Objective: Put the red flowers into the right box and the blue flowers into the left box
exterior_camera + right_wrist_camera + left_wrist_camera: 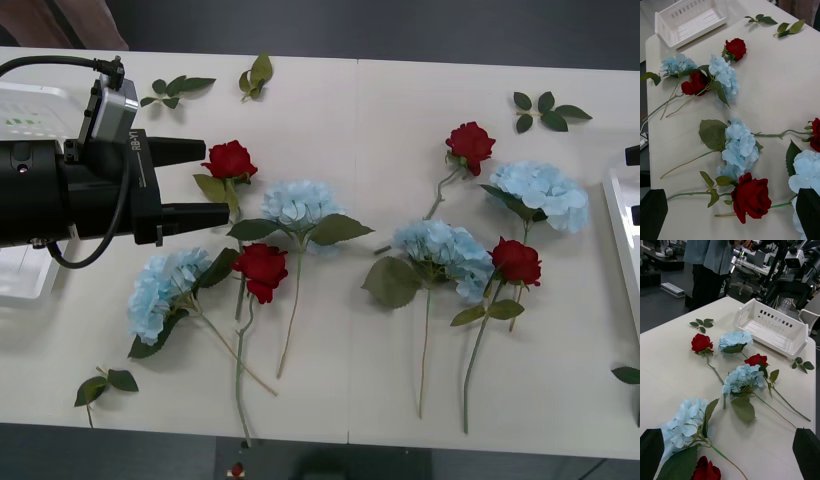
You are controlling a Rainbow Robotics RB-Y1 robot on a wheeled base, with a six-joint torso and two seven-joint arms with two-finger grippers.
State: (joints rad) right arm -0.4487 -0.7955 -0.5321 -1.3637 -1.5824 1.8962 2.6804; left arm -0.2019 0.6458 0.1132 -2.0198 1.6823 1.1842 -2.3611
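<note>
left gripper wide open, empty, at table's 9 o'clock. nearest red rose just beyond fingertips at 3 o'clock, stem trailing to 6. right gripper open, empty.

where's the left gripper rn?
Front view: left gripper hovers open over the table's left side, fingertips beside the upper-left red rose, with the left box behind it.
</note>
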